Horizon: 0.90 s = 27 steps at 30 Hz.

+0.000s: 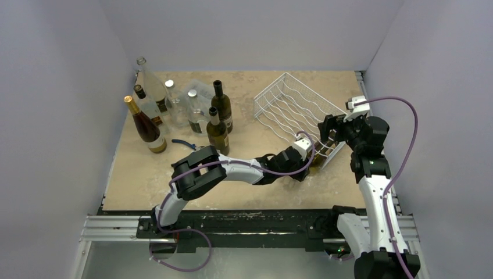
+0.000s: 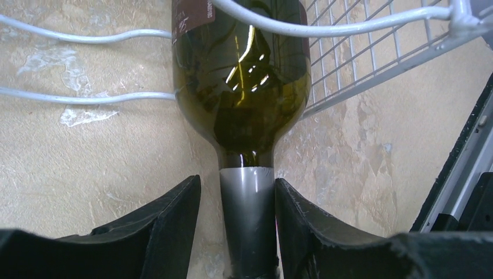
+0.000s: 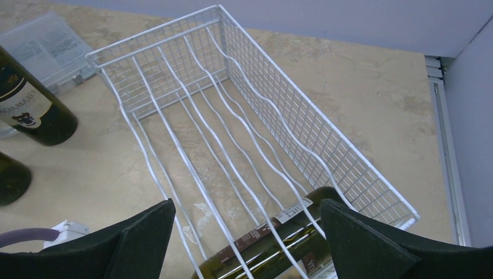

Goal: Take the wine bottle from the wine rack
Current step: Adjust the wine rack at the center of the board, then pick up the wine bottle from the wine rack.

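Left wrist view: the wine bottle (image 2: 241,87) lies on its side in the wine rack (image 2: 349,26), at the rack's 5 o'clock corner seen from above, neck pointing out toward the arms. It is glass, so stiff, slick and breakable, likely heavy if full. The foil-sleeved neck (image 2: 247,226) is the natural hold. The left pincer (image 2: 237,189) brackets that neck, one finger touching and a slit on the other side, so it is not clamped. The right pincer (image 3: 247,206) hangs released above the rack. One bottle, one rack. At 9 o'clock on the tabletop (image 1: 151,180) stand seven bottles (image 1: 217,131), as best I count, beside one clear plastic box (image 3: 40,40).
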Motion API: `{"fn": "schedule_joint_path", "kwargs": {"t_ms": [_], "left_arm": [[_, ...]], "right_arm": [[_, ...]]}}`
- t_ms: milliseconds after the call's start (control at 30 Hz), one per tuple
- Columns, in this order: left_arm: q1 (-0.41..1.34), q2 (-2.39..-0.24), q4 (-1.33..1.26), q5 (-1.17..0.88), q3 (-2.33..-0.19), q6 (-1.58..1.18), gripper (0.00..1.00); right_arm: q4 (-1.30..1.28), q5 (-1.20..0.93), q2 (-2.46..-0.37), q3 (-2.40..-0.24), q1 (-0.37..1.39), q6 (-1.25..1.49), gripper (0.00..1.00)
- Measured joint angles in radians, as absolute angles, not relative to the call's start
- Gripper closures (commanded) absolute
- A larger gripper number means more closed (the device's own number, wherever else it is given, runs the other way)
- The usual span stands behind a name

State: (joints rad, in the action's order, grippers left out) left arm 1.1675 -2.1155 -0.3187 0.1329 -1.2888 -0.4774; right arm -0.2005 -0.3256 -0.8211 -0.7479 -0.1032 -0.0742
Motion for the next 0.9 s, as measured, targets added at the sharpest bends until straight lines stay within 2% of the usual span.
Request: {"fn": "schedule_joint_path", "kwargs": {"t_ms": [467, 700, 833, 900], "left_arm": [[1.188, -2.148, -0.19, 0.172, -1.387, -0.47, 0.51], [1.188, -2.173, -0.168, 0.172, -1.404, -0.466, 0.55], [1.188, -2.179, -0.165, 0.172, -1.412, -0.459, 0.61], [1.188, -2.179, -0.162, 0.172, -1.412, -0.459, 0.72]], "right_arm": [[-0.19, -0.278, -0.815, -0.745, -0.103, -0.051, 0.01], [-0.186, -0.278, -0.815, -0.745, -0.103, -0.045, 0.01], [-0.186, -0.278, -0.815, -0.745, -0.103, -0.045, 0.01], [-0.186, -0.278, -0.815, -0.745, -0.103, -0.045, 0.01]]}}
